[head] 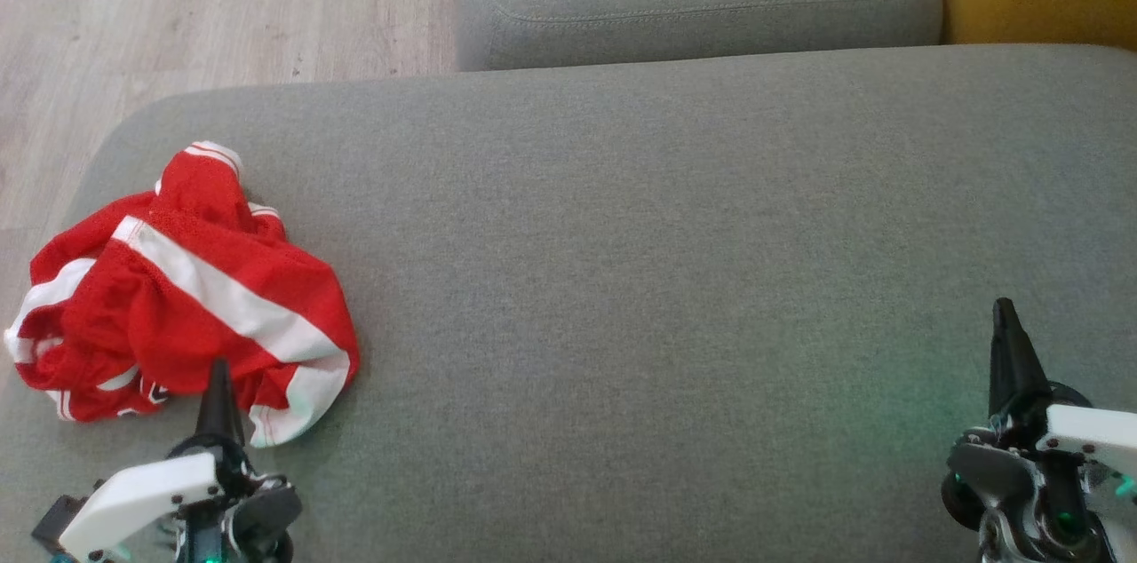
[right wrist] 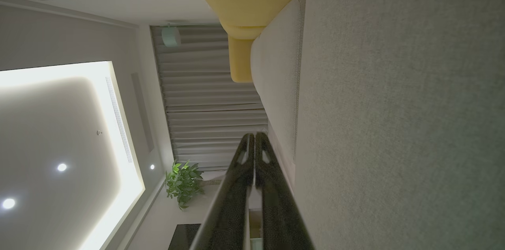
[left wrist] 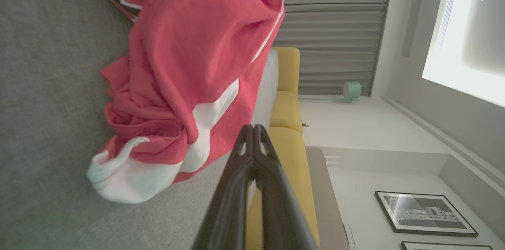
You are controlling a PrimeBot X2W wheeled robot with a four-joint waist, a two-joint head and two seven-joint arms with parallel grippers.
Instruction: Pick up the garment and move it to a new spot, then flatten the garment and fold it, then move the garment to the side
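The red-and-white garment [head: 178, 297] lies crumpled on the grey sofa seat [head: 666, 261], just ahead of the left pincer [head: 218, 376]. That pincer's fingers are pressed together, with the tips at the cloth's near edge, probably poised to open and grab. The right pincer [head: 1005, 314], likewise together and holding nothing, hovers well apart from the garment over bare seat.

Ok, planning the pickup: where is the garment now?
In the head view the garment lies crumpled at the left end of the grey cushion, just ahead of the left gripper.
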